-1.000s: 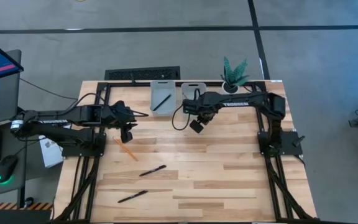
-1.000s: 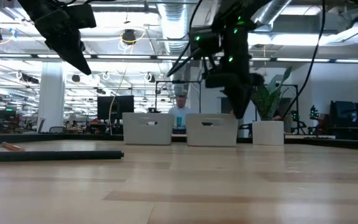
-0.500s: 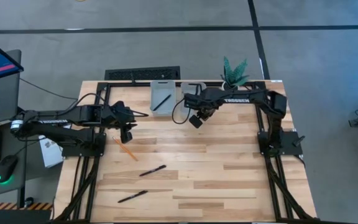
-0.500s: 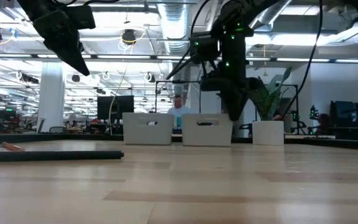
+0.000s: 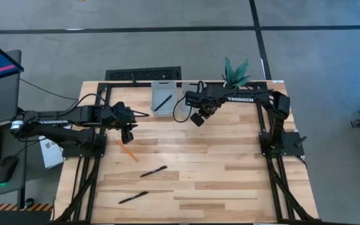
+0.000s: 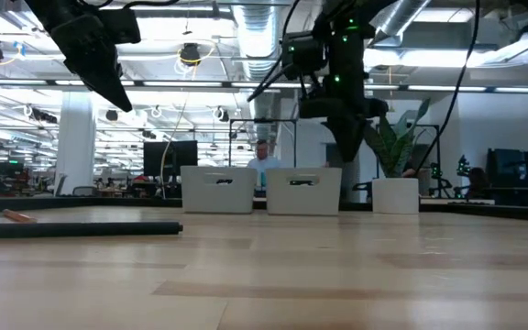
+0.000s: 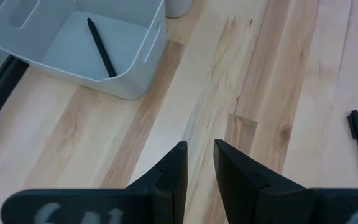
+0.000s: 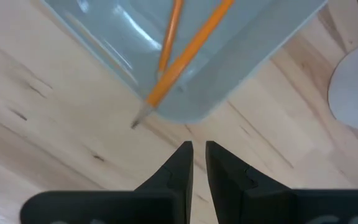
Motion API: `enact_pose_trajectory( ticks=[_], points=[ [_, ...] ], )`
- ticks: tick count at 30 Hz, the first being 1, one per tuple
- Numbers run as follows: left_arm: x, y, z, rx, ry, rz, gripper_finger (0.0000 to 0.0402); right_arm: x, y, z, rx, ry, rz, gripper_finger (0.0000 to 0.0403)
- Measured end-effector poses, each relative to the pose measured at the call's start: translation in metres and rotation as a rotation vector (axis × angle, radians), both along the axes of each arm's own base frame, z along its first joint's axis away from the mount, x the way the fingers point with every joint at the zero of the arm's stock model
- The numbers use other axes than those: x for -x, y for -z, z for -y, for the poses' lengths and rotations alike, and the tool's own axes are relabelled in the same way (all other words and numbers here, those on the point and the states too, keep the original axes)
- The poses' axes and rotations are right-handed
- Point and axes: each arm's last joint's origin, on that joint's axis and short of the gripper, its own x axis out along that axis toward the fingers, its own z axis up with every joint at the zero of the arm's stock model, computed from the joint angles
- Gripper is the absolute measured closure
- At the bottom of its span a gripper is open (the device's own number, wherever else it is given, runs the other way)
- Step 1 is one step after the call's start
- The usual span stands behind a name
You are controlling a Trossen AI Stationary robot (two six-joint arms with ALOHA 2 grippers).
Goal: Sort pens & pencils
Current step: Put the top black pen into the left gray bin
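Both my jaws stood nearly closed and empty. From above, my left jaws point(image 5: 128, 134) hung near the desk's point(image 5: 230, 175) left edge, my right jaws point(image 5: 197, 119) by the far edge beside the grey trays. One pen point(image 5: 162, 102) lay in the left tray point(image 5: 162, 97); two pens point(image 5: 153, 171) and a pencil point(image 5: 127, 150) lay on the desk. My right wrist view showed two pencils point(image 8: 188, 50) in the other tray point(image 8: 253, 43), one tip poking over its rim.

Right grey tray point(image 5: 194, 87) mostly hidden under the right arm.
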Motion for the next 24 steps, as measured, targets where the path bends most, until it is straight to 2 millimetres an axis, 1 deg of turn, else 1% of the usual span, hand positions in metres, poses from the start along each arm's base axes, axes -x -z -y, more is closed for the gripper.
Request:
enact_pose_trajectory(
  ticks=[3, 9, 15, 19, 21, 22, 24],
  points=[
    [0.000, 0.000, 0.000, 0.006, -0.007, 0.002, 0.0330, -0.001, -0.006, -0.003, -0.005, 0.002, -0.008, 0.0337],
    [0.000, 0.000, 0.000, 0.015, -0.001, 0.003, 0.0330, -0.010, -0.019, -0.015, 0.008, -0.034, 0.045, 0.0337],
    [-0.001, -0.001, 0.001, 0.036, 0.018, 0.023, 0.0330, -0.019, -0.022, -0.027, 0.019, -0.054, 0.104, 0.0337],
    [-0.003, -0.010, 0.008, 0.068, 0.129, 0.130, 0.0330, -0.021, -0.029, -0.046, 0.022, -0.104, 0.137, 0.0337],
    [-0.001, -0.016, 0.010, 0.060, 0.151, 0.192, 0.0330, -0.022, -0.034, -0.057, 0.026, -0.134, 0.169, 0.0337],
    [0.000, -0.020, 0.011, 0.055, 0.157, 0.227, 0.0330, -0.020, -0.038, -0.063, 0.027, -0.150, 0.181, 0.0337],
    [0.002, -0.027, 0.013, 0.045, 0.169, 0.298, 0.0330, -0.021, -0.052, -0.077, 0.042, -0.186, 0.276, 0.0337]
  ],
)
